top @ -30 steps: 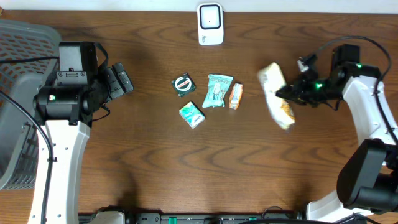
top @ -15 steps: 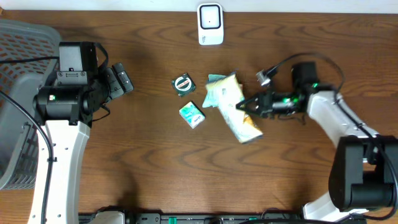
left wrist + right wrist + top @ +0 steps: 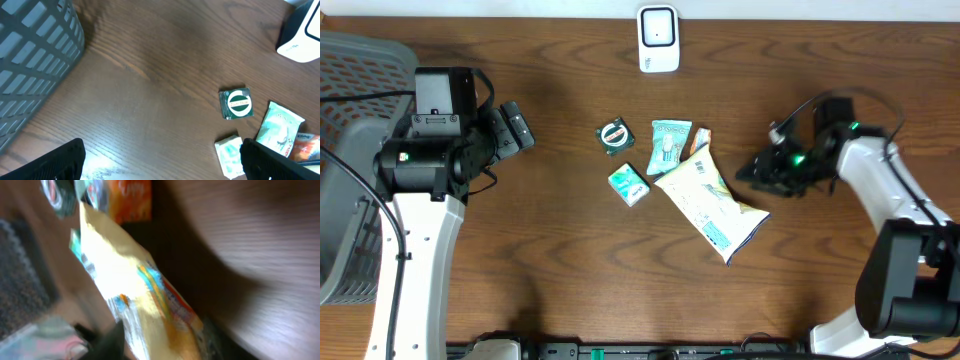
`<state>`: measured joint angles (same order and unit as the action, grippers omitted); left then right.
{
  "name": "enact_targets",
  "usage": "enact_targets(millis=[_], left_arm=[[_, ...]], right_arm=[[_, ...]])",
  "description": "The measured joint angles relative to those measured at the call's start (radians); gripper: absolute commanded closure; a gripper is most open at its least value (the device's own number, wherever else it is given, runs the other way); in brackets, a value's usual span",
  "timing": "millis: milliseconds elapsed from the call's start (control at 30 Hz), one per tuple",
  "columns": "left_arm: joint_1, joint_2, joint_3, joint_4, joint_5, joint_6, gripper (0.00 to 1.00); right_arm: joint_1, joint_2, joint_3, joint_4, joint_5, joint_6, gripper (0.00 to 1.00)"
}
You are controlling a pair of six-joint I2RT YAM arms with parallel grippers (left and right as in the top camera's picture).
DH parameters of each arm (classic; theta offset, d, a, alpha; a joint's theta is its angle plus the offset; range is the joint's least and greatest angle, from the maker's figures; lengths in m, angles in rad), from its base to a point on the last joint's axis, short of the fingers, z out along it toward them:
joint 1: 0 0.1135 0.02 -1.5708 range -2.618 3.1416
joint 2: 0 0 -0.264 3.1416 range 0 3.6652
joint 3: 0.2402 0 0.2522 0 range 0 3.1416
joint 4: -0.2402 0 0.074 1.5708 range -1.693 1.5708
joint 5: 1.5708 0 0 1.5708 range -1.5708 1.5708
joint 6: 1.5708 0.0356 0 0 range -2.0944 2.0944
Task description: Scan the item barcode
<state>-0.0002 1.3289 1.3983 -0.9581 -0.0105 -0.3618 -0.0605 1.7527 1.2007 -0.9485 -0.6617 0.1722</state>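
We judged the snack bag (image 3: 708, 205) set down, clear of our right gripper (image 3: 752, 172), its jaws unreadable; our left gripper (image 3: 162, 150) gaped empty. Next called for gripping the snack bag again with our right gripper.

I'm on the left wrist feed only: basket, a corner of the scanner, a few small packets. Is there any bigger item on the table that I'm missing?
Observer: Yes. A large pale snack bag lies flat on the table, just right of the teal packet.
Operator: Is the right arm gripping it?
Observer: The right gripper sits by the bag's right edge. It doesn't look clamped on the bag, but I can't tell whether the jaws are open.
Operator: Where's the scanner from there?
Observer: The white scanner stands at the far edge of the table, straight beyond the packets and well away from the bag.
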Motion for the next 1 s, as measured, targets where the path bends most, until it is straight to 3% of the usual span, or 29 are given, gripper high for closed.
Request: enact_targets(millis=[33,233,467,533,567,633,667,1000], left_arm=[[0.000,0.000,0.000,0.001,0.000,0.000,0.02],[0.000,0.000,0.000,0.001,0.000,0.000,0.02],[0.000,0.000,0.000,0.001,0.000,0.000,0.02],[0.000,0.000,0.000,0.001,0.000,0.000,0.02],[0.000,0.000,0.000,0.001,0.000,0.000,0.02],[0.000,0.000,0.000,0.001,0.000,0.000,0.02],[0.000,0.000,0.000,0.001,0.000,0.000,0.02],[0.000,0.000,0.000,0.001,0.000,0.000,0.02]], right_arm=[[-0.003,-0.001,0.042,-0.043,0.034,-0.020,0.23],[0.025,-0.009,0.099,-0.159,0.120,-0.138,0.02],[0.111,-0.009,-0.057,-0.061,0.147,-0.196,0.02],[0.137,-0.009,-0.108,-0.008,0.149,-0.206,0.11],[0.147,-0.009,-0.129,0.019,0.147,-0.212,0.27],[0.161,-0.009,-0.164,0.054,0.138,-0.214,0.92],[0.169,-0.009,-0.182,0.074,0.130,-0.218,0.99],[0.176,-0.009,-0.108,0.045,0.042,-0.213,0.99]])
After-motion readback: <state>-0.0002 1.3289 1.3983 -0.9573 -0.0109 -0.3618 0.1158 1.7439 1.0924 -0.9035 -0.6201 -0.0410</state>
